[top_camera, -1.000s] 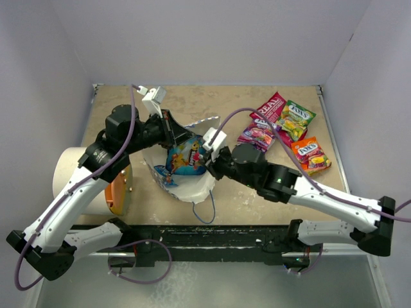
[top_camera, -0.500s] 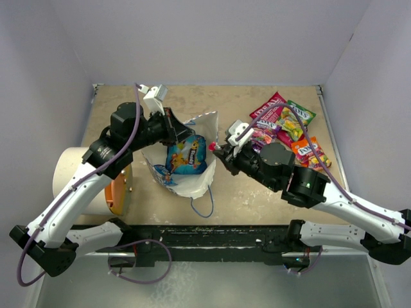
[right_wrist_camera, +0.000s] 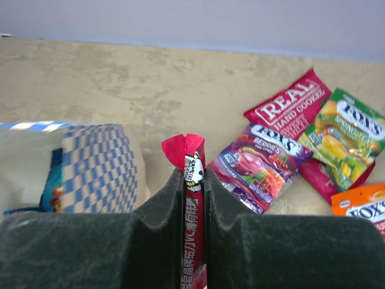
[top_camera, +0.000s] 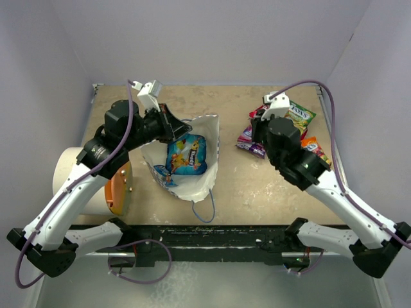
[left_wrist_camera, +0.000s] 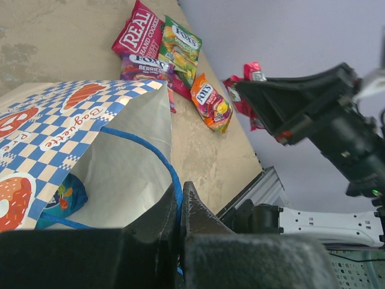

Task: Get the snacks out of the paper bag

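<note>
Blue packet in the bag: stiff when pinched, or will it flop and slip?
Probably floppy: the red packet pinched in the right gripper is thin with a crumpled tip, and the blue packet looks like similar film. Likely slippery: its face is glossy. It may drag the paper bag, though the left gripper grips its cord handle.

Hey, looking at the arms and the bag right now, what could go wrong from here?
1. The left tool pinches only the thin cord handle of the bag. The paper might tear or the cord slip, and the mouth could fall shut over the blue packet inside.
2. The right tool grips the glossy red packet edge-on, so it could slip out early.
</note>
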You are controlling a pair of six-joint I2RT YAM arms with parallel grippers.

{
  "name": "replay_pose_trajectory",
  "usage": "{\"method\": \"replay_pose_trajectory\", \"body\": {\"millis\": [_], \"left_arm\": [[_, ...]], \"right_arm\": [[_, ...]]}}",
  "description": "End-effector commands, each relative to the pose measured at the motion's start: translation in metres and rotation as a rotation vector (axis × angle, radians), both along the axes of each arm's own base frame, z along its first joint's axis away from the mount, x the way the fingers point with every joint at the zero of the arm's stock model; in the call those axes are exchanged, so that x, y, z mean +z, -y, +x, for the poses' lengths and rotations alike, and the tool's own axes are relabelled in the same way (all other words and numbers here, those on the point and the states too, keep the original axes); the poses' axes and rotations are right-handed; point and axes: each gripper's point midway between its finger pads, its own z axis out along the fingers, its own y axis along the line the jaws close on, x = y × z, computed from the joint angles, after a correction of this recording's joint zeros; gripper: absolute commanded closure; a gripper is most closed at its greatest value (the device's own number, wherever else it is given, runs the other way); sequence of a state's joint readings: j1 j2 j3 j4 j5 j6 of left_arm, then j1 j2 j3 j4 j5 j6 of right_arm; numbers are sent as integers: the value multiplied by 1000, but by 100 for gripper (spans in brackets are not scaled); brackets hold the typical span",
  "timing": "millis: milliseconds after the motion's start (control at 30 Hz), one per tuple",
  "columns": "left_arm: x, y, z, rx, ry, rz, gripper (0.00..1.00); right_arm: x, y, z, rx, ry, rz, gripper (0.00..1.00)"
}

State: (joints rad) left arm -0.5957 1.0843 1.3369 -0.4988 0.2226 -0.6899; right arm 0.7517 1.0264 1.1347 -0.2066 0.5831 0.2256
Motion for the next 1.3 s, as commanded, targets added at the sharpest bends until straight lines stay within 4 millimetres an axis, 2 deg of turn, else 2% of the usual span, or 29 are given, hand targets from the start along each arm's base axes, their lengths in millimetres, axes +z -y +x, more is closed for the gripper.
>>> {"method": "replay_pose_trajectory", "body": {"millis": [0, 167, 300, 433, 533, 633, 933, 1100, 1200, 1267], "left_arm": [[35, -5, -8, -3, 67, -59, 100], [38, 0, -19, -69, 78, -66, 100], [42, 4, -25, -111, 96, -73, 100], [48, 2, -24, -111, 132, -57, 100], [51, 1, -21, -110, 154, -34, 100], [50, 3, -17, -116, 161, -9, 100], [55, 8, -5, -130, 212, 42, 100], [55, 13, 2, -150, 234, 74, 100], [55, 17, 4, -162, 231, 68, 100], [53, 20, 4, -173, 220, 59, 100]], "right_arm": [[-23, 0, 27, -40, -131, 147, 100], [-73, 28, 69, -148, -298, 184, 100], [-104, 60, 102, -233, -380, 201, 100], [-141, 98, 130, -334, -467, 105, 100], [-155, 124, 145, -383, -495, 9, 100], [-165, 139, 159, -394, -508, -72, 100], [-183, 153, 193, -427, -518, -168, 100], [-199, 155, 204, -424, -530, -205, 100], [-208, 155, 210, -400, -541, -234, 96], [-207, 155, 213, -392, -537, -242, 91]]}}
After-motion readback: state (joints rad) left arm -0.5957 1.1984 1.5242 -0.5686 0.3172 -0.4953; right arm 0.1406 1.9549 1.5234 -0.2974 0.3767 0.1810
